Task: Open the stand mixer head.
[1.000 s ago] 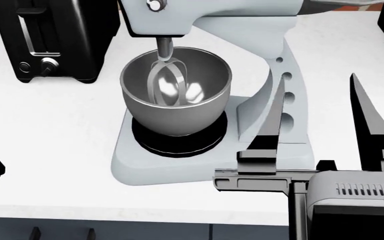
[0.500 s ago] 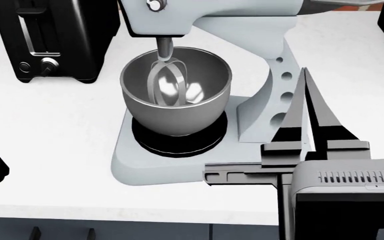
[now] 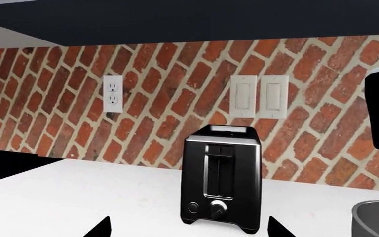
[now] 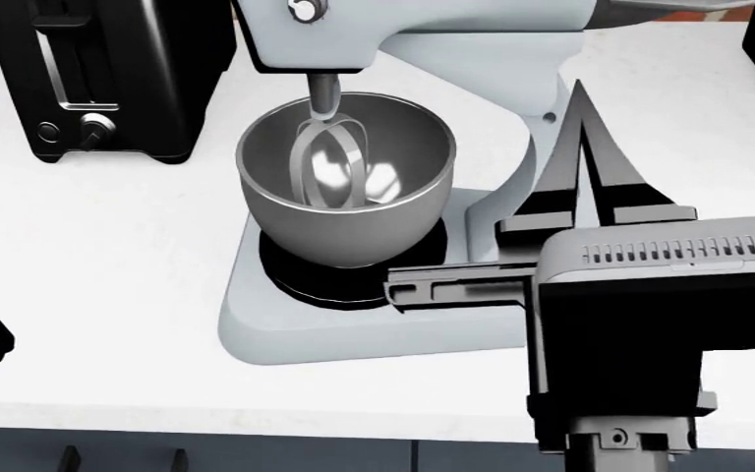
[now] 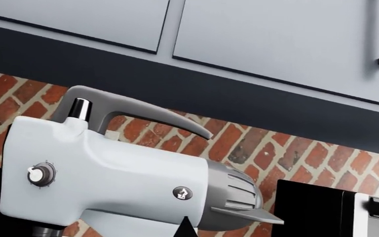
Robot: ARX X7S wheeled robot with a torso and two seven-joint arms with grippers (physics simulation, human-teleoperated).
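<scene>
Black fingers of the right gripper [image 4: 585, 128] are pressing nearly together, gripping nothing, in front of the mixer's column. Beyond, the stand mixer head [image 4: 417, 25] is sitting lowered over the steel bowl [image 4: 347, 177]. Only the right wrist view is showing its top lever [image 5: 133, 108]; the left gripper [image 3: 186, 232] is gaping, empty.

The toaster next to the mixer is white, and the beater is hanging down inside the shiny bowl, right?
Not quite. The toaster is black, not white, as the head view shows. The rest is right: it stands next to the mixer, and the beater hangs down inside the shiny bowl.
</scene>
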